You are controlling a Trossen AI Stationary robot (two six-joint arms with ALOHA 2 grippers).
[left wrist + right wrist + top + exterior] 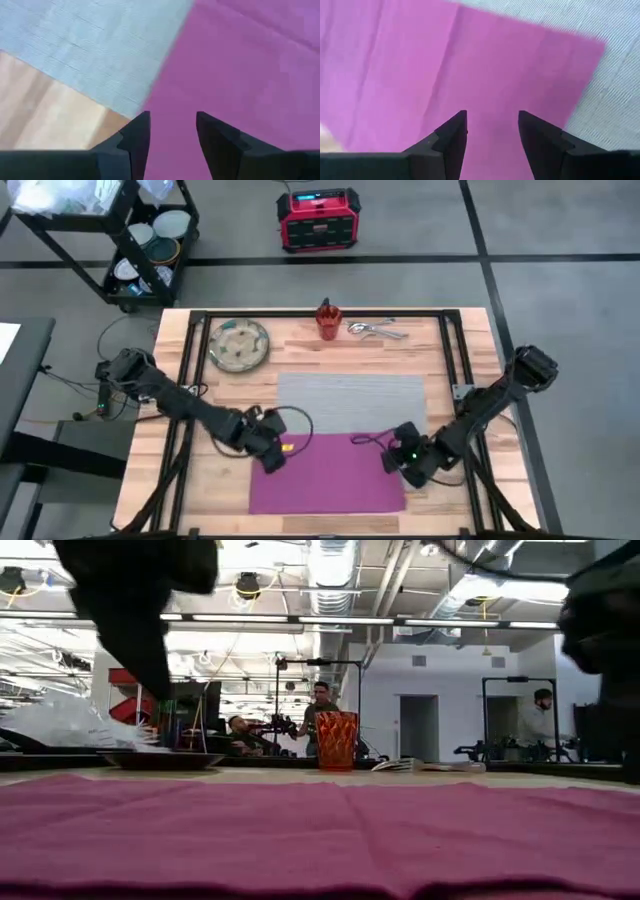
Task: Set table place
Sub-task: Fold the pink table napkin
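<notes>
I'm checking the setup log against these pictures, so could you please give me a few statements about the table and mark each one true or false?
1. The magenta napkin lies spread on the table and overlaps the near part of the grey mat. True.
2. The plate sits on the grey mat. False: it rests on bare wood, beyond the mat's far left corner.
3. Both grippers are over the napkin, the left gripper at its left edge and the right gripper at its right. True.
4. The orange-red cup lies tipped over. False: it stands upright at the table's far edge.
5. The cutlery lies beside the cup. True.
</notes>
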